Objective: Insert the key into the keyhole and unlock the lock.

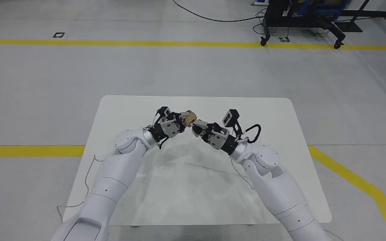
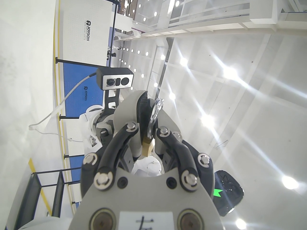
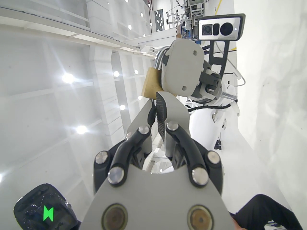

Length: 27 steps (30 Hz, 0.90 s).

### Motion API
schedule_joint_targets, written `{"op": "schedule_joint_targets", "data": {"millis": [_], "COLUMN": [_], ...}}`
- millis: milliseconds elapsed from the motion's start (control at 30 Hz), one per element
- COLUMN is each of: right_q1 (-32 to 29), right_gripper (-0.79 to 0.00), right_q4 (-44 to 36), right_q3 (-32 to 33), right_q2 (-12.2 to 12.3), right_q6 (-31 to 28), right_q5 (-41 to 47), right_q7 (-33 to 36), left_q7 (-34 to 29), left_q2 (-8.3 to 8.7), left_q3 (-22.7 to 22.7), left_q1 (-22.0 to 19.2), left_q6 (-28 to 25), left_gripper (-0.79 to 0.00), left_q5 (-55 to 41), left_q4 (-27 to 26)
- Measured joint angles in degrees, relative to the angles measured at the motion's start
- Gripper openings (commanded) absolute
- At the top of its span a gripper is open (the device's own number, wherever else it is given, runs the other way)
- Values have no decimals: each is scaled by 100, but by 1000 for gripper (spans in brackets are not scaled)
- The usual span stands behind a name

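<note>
1. Lock [image 3: 150, 82], a brass padlock, is held in the air above the middle of the table [image 1: 271, 114], a little toward its far edge. It is clamped crosswise by the left gripper [image 1: 183, 120], whose fingers are closed on a thin part of it.
2. Its steel shackle [image 3: 158, 57] is seen standing out past the finger on one side, and the body's lower end on the other.
3. The right gripper [image 3: 157, 95] is set just beside the left one, tip to tip. Its fingers [image 3: 175, 113] are pressed together, and their tip is laid against the lock's lower end.
4. The key cannot be made out: the keyhole end is covered by that tip, and the slit between the right fingers is dark.
5. Much of the lock's body is hidden in the right wrist view by the left gripper's broad grey finger plate [image 3: 182, 68].
6. A round silver piece [image 2: 155, 112] with small holes is seen between the left fingers; what it is cannot be told.
7. A bracket-mounted camera is carried at each wrist: the right arm's camera [image 2: 115, 81] and the left arm's camera [image 3: 220, 28].
8. Yellow floor lines [image 1: 181, 42] are seen beyond the table's far edge, and a black wheeled stand [image 1: 301, 21] past its far right corner.
</note>
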Motion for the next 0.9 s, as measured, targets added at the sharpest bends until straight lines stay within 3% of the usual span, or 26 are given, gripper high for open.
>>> {"op": "schedule_joint_targets", "data": {"millis": [167, 500, 767, 800, 900], "right_q1": [42, 231, 142, 103, -5], "right_gripper": [-785, -785, -785, -745, -748], "right_q4": [101, 308, 143, 89, -71], "right_q3": [61, 155, 322, 378, 549], "right_q2": [-13, -10, 41, 54, 93], "right_q6": [403, 1305, 1194, 1169, 1073], "right_q5": [534, 1167, 984, 958, 874], "right_q7": [40, 64, 27, 26, -8], "left_q7": [21, 197, 340, 349, 378], "left_q2": [-1, 37, 53, 58, 80], "left_q3": [-4, -18, -169, -207, -297], "left_q1": [3, 54, 162, 179, 215], "left_q6": [-68, -770, -1076, -1109, -1148], "left_gripper": [-785, -785, -785, -785, -785], "left_q5": [14, 604, 494, 465, 453], "left_q4": [-6, -222, -378, -402, -455]}}
